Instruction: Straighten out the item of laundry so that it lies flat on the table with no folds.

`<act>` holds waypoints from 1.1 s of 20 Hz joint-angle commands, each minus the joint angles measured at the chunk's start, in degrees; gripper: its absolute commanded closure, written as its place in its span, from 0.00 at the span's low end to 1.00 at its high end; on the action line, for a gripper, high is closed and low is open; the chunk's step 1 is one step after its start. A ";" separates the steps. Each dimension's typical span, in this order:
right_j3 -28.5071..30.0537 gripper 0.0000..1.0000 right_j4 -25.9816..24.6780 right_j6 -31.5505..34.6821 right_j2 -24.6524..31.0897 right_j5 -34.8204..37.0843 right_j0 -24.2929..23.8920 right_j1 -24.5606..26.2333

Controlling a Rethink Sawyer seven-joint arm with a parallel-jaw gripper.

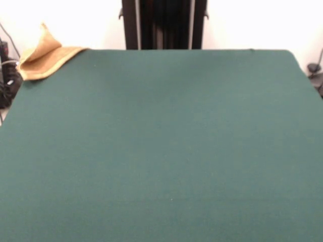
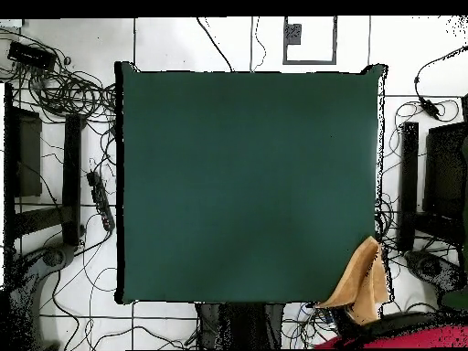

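Nearest you in the front view is the counter (image 1: 161, 151), a wide spread of dark green cloth. The towel (image 1: 43, 59) sits at its far left corner, on the robot's side. It is bunched and folded, one edge standing up in a peak, and part of it hangs past the counter's edge. In the overhead view the towel (image 2: 358, 281) drapes over the bottom right corner of the counter (image 2: 247, 183), just beside a stretch of red arm (image 2: 402, 340) at the picture's lower edge. Behind the counter's far edge stands the black pedestal (image 1: 164, 22). You cannot place anything against the jaws: neither view shows them, so their state cannot be told.
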 commanded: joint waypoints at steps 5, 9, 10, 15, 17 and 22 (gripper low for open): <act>-2.42 0.00 -3.44 2.61 2.97 10.84 10.89 -2.70; -3.58 0.00 -10.53 12.81 2.31 15.77 18.16 -5.13; -4.10 0.00 -13.03 16.22 1.95 16.74 20.20 -5.86; -7.52 0.00 -21.95 34.99 0.97 22.24 30.50 -8.15; -9.14 0.00 -24.72 41.29 0.42 23.18 33.96 -8.18; -12.05 0.00 -30.43 54.03 -0.08 20.83 39.04 -7.10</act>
